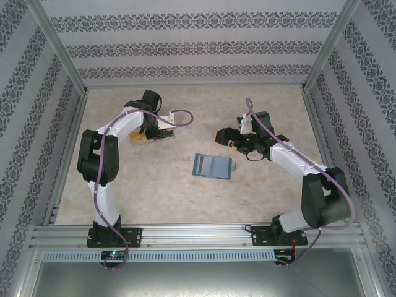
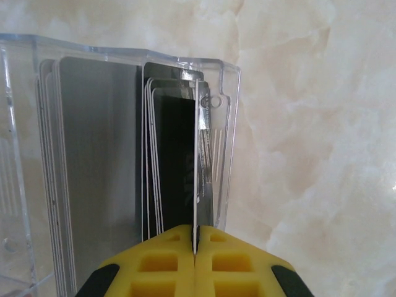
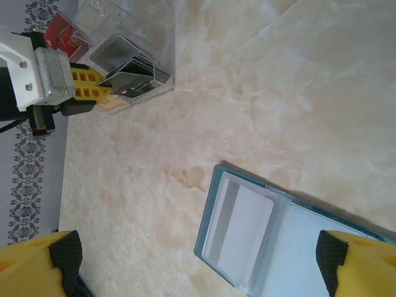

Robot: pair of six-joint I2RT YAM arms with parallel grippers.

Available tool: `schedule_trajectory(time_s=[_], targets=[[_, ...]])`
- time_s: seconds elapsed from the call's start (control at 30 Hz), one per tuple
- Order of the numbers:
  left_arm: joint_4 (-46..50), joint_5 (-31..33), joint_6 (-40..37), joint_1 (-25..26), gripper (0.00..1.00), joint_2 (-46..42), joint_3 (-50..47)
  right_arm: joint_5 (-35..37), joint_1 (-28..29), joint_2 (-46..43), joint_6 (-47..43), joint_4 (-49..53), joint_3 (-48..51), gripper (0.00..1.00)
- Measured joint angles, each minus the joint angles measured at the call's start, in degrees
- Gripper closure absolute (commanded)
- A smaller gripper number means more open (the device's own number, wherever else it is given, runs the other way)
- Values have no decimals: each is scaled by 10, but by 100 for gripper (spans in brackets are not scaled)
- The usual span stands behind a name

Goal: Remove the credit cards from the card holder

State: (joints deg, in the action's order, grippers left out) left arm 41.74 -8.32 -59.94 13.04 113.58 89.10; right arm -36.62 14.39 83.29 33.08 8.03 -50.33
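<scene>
Stowing, likely | left pincer (image 2: 195,244) clenched on thin card (image 2: 197,154), edge-on, reaching ahead into clear tray (image 2: 230,124) | right pincer (image 3: 198,266) released; card holder (image 3: 297,235) open beneath it | leftover cards: cannot tell

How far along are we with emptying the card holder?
Done: several cards already stand in the clear tray. In hand: the left gripper is shut on one card, edge-on at the tray. Left: the card holder lies open by the open right gripper; I cannot tell whether its pockets are empty.
</scene>
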Motion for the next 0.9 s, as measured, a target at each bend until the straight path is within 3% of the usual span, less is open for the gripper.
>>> schedule_trajectory(time_s=[0.33,0.63,0.9], targets=[[3,-22,-3,-2,97,10,18,-3,0,0,2,-2,0,2],[3,-28,5,-12,74,11,23,-3,1,8,8,-2,0,2],[0,-24,33,-15,70,10,41,-3,2,9,12,-8,0,2]])
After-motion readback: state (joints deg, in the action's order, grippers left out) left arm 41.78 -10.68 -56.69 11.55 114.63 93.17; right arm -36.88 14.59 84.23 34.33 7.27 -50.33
